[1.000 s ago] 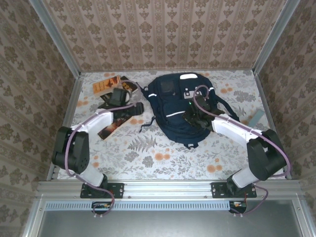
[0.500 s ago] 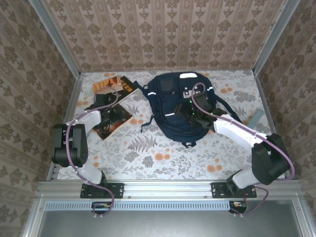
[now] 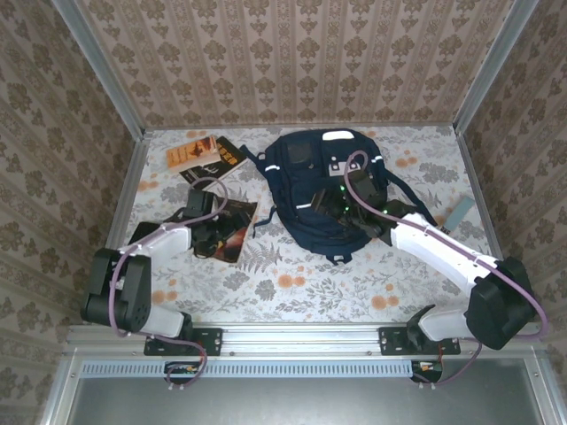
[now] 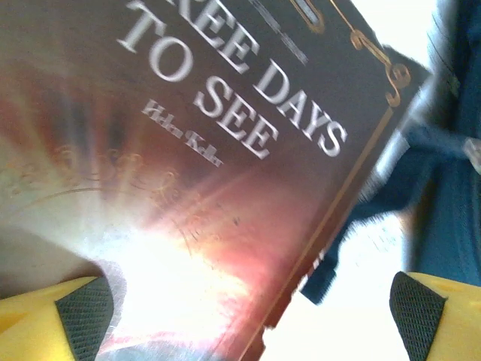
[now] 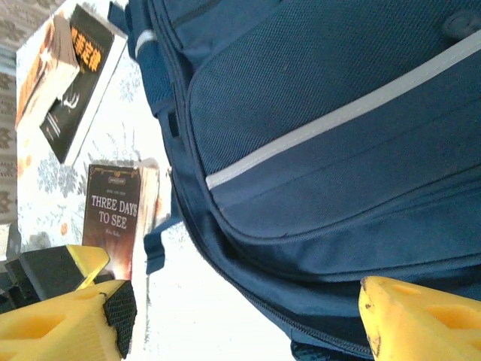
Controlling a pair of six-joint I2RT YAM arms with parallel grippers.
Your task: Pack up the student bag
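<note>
My left gripper (image 4: 249, 314), jaws wide, hovers over the Three Days to See book (image 4: 225, 150) just left of the student bag (image 3: 323, 190), which lies flat. My right gripper (image 5: 244, 308), also wide, hangs above the bag's front. I judge I am fetching 1 book; next I must pinch its edge.

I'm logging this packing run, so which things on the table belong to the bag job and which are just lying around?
Part of the job: student bag; Three Days to See book under the left gripper; probably the orange book and black book behind it.
Likely lying about: small grey-blue item near the right edge, too small to identify.
</note>
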